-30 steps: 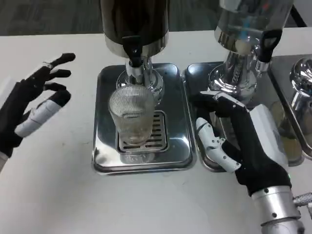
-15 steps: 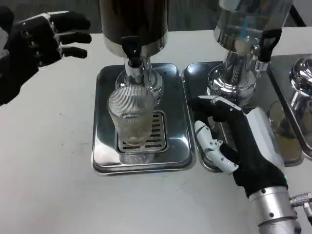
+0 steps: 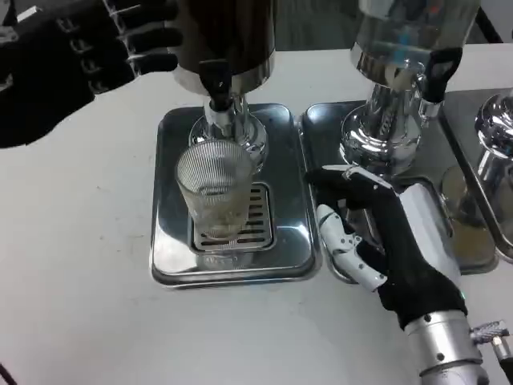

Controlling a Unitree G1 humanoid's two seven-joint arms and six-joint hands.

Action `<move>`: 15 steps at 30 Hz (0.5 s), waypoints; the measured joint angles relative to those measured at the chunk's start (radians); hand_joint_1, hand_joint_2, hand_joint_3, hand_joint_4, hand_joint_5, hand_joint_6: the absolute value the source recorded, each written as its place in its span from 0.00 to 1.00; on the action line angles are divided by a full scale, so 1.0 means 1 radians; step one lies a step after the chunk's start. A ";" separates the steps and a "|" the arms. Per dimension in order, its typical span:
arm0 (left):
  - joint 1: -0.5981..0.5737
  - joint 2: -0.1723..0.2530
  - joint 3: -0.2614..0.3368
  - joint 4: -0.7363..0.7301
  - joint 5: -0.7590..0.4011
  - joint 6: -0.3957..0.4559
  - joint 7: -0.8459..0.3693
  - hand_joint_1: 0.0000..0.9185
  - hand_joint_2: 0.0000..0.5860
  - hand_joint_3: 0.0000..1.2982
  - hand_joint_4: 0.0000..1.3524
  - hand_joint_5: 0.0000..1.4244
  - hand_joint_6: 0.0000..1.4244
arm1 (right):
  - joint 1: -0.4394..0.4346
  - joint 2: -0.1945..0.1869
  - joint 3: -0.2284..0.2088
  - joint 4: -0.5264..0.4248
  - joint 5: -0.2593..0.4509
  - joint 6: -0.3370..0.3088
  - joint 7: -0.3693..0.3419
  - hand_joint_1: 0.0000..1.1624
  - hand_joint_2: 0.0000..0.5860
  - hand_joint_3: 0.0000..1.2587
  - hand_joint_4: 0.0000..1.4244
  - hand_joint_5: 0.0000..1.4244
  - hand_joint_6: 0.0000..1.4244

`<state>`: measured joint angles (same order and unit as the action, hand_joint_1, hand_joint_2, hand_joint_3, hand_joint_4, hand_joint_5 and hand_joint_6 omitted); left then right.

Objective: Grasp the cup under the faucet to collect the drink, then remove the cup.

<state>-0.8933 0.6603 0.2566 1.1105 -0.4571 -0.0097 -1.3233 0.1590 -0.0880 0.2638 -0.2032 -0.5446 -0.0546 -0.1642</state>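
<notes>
A ribbed clear glass cup [image 3: 216, 195] is seen standing upright on the slotted grate of a steel drip tray [image 3: 170, 241], directly beneath the black faucet [image 3: 217, 84] of a dark drink dispenser [image 3: 224, 36] — a little pale liquid is visible in its base. The left hand [image 3: 76, 60] is raised at the upper left, beside the dispenser body, its fingers [image 3: 148, 36] spread and nothing held. The right hand [image 3: 385, 237] is placed over the neighbouring tray [image 3: 314, 128], to the right of the cup and apart from it — its fingers [image 3: 345, 241] are parted and empty. A second dispenser [image 3: 401, 56] is set behind it on the white counter [image 3: 80, 281].
</notes>
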 measured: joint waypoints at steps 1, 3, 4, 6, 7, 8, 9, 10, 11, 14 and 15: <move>-0.005 -0.003 0.000 0.007 0.003 0.003 -0.001 0.00 0.10 0.23 0.11 0.12 0.13 | 0.000 0.001 0.001 0.000 0.000 0.000 0.000 0.29 0.79 0.35 0.26 0.26 0.25; -0.014 -0.010 0.000 0.021 0.017 0.005 -0.001 0.00 0.10 0.23 0.11 0.12 0.13 | 0.000 0.002 0.002 0.000 0.001 0.000 0.000 0.29 0.79 0.35 0.26 0.26 0.25; -0.018 -0.015 0.000 0.026 0.026 0.005 -0.001 0.00 0.09 0.23 0.11 0.12 0.13 | 0.001 0.002 0.002 0.000 0.002 0.000 -0.001 0.29 0.79 0.35 0.26 0.26 0.25; -0.025 -0.025 0.002 0.040 0.035 0.007 0.002 0.00 0.09 0.23 0.12 0.12 0.13 | 0.001 0.004 0.002 0.000 0.003 0.000 -0.002 0.29 0.79 0.35 0.26 0.26 0.24; -0.027 -0.033 0.002 0.044 0.037 0.008 0.005 0.00 0.09 0.23 0.12 0.12 0.13 | 0.001 0.005 0.002 0.000 0.004 0.000 -0.002 0.29 0.79 0.35 0.26 0.26 0.24; -0.028 -0.038 0.002 0.048 0.039 0.008 0.007 0.00 0.09 0.23 0.13 0.12 0.13 | 0.001 0.006 0.002 0.000 0.004 0.000 -0.003 0.29 0.79 0.36 0.26 0.26 0.24; -0.031 -0.044 0.003 0.051 0.045 0.008 0.012 0.00 0.09 0.24 0.13 0.12 0.13 | 0.002 0.009 0.002 0.001 0.005 0.000 -0.005 0.29 0.80 0.36 0.26 0.26 0.24; -0.033 -0.047 0.003 0.052 0.049 0.008 0.013 0.00 0.09 0.24 0.13 0.13 0.13 | 0.002 0.009 0.002 0.001 0.005 0.000 -0.005 0.29 0.80 0.36 0.26 0.26 0.24; -0.038 -0.051 0.003 0.054 0.055 0.008 0.016 0.00 0.09 0.24 0.13 0.13 0.13 | 0.003 0.010 0.002 0.001 0.006 0.000 -0.007 0.29 0.80 0.36 0.26 0.26 0.24; -0.056 -0.060 0.003 0.056 0.073 0.007 0.024 0.00 0.09 0.24 0.14 0.13 0.13 | 0.005 0.014 0.002 0.002 0.011 0.000 -0.010 0.28 0.80 0.36 0.27 0.27 0.24; -0.064 -0.067 0.003 0.056 0.076 0.004 0.027 0.00 0.09 0.24 0.14 0.13 0.13 | 0.005 0.017 0.002 0.004 0.016 0.000 -0.010 0.28 0.80 0.36 0.27 0.27 0.24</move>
<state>-0.9569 0.5937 0.2591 1.1667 -0.3806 -0.0055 -1.2966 0.1639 -0.0706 0.2659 -0.1991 -0.5290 -0.0546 -0.1745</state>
